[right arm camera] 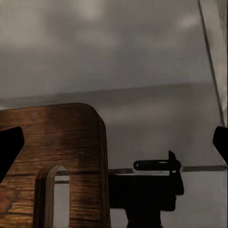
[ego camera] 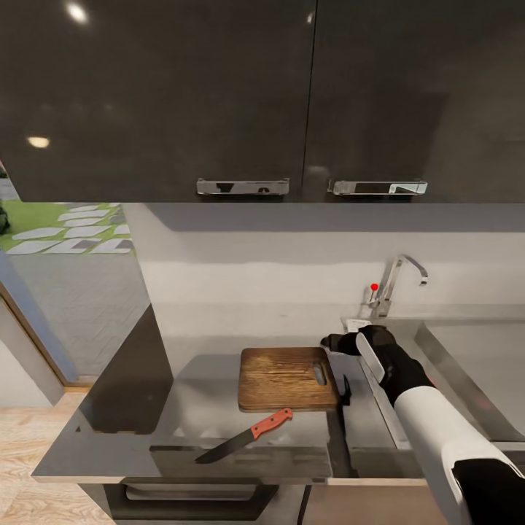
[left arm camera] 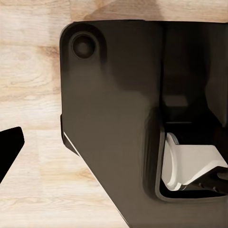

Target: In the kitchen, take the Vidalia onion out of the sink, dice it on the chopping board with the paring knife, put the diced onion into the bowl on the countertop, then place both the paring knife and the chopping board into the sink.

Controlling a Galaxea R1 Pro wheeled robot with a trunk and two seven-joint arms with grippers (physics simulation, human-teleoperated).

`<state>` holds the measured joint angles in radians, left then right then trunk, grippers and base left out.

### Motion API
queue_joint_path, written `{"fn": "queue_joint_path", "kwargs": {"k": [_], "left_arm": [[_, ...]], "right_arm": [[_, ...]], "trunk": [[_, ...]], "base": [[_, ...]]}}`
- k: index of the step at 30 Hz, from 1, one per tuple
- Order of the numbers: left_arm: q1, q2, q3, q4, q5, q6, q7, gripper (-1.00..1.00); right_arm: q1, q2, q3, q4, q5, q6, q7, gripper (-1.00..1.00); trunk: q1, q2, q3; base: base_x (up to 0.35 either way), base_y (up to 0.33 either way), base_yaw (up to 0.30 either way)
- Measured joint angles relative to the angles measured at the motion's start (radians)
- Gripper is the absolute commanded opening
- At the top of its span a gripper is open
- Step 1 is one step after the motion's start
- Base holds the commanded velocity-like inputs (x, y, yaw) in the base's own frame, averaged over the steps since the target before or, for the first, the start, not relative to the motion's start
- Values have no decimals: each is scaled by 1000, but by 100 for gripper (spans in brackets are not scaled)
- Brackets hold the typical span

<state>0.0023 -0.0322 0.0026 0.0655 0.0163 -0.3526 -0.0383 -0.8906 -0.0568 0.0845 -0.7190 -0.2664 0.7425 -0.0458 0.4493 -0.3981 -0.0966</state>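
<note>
Dark cabinets (ego camera: 219, 95) overhead, glossy surface (ego camera: 109, 445) below, sink (ego camera: 474, 364) to its right. Chopping board (ego camera: 288, 378) lies flat mid-surface, paring knife (ego camera: 244, 436) just in front of it, apart. My right tool (ego camera: 329, 341) hovers at the board's slotted end, released, nothing held. Left tool: cannot tell. Risk: if I close on the board edge I could shove it into the knife.

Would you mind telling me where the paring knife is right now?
In the head view the paring knife lies on the countertop near its front edge, just in front of the chopping board.
</note>
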Motion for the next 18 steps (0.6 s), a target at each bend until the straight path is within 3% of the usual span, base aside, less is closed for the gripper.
{"fn": "queue_joint_path", "kwargs": {"k": [8,18], "left_arm": [[0,-1,0,0,0,-1,0,100],[0,-1,0,0,0,0,0,100]], "right_arm": [[0,-16,2,-54,-2,51,0,100],[0,-16,2,-59,-3,55,0,100]], "trunk": [[0,0,0],[1,0,0]], "base": [[-70,0,0],[-299,0,0]]}}
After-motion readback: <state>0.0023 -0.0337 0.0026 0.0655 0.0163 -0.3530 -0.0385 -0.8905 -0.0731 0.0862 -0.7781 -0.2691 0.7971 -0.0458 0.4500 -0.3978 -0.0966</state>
